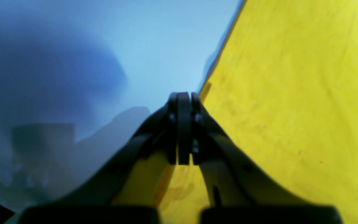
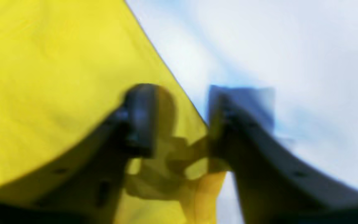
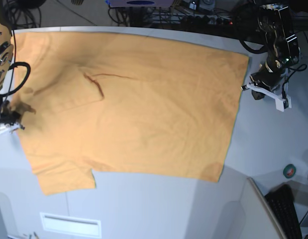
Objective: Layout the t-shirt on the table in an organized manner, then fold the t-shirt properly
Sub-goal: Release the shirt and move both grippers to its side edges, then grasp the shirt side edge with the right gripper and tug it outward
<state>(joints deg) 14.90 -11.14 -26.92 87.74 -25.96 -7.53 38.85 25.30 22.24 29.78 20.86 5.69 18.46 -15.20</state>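
**A:** Pale table [image 3: 158,204] fills most of the base view, with cables and gear along the far edge. What's on it?

**B:** The t-shirt [image 3: 144,114], spread nearly flat, with thin dark line markings near its upper left. The left gripper [image 3: 246,87] sits at the shirt's right edge; the right gripper [image 3: 9,117] is at its left edge, by a darker bunched patch.

**A:** And from the left wrist?

**B:** Blurred, but the left gripper [image 1: 183,96] has its jaws pressed together. Cloth [image 1: 291,109] lies just beside the tips and shows under them; whether a hem is pinched between them I can't tell.

**A:** Right wrist?

**B:** The right gripper [image 2: 179,109] has its jaws apart, straddling the shirt's edge [image 2: 57,77], with rumpled cloth between them. The picture is smeared, so I can't tell whether they grip it yet.

**A:** How will the shirt handle?

**B:** I'd judge it light, soft and limp. It will sag and drag across the table, wrinkling if pulled unevenly. Best taken at hems or corners, both sides together, kept taut.
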